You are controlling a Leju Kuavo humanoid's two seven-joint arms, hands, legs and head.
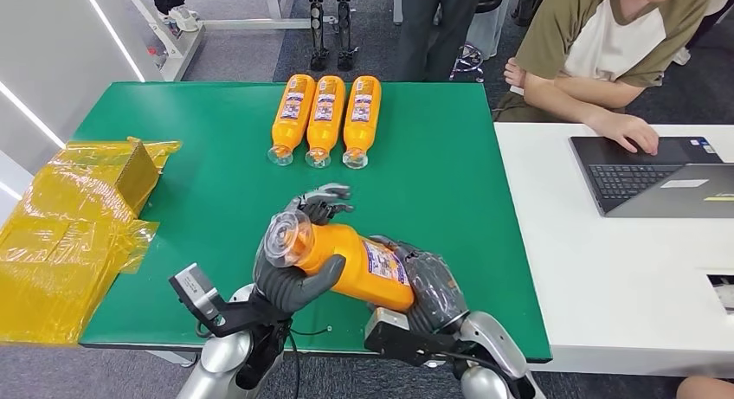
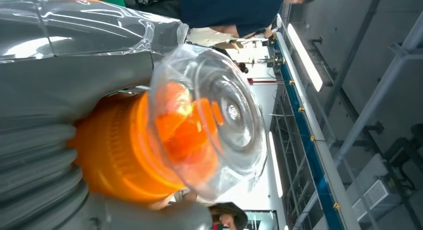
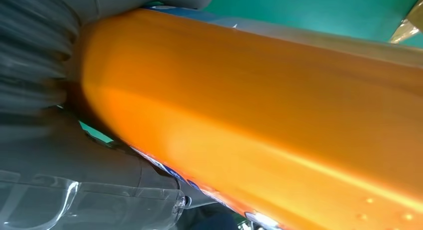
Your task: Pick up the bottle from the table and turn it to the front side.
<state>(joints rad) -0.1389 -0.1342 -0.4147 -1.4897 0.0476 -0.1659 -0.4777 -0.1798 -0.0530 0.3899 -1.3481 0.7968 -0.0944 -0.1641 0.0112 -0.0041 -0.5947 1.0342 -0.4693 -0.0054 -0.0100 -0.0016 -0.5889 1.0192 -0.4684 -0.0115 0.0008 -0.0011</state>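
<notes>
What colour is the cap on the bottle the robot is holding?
Clear, see-through cap over an orange bottle; left wrist view shows it best.

Workroom setting around a green table [image 1: 450, 200].
A white desk [image 1: 606, 278] abuts the green table's right edge; an open laptop [image 1: 658, 174] sits at its far right, under the hand of a seated person [image 1: 606, 44]. Grey floor [image 1: 234, 61] lies beyond the far edge, with a white wall [image 1: 52, 61] bearing light strips at left.

The labels on the held bottle [image 1: 359, 265] and the three lying bottles [image 1: 325, 118] are too small to read.
</notes>
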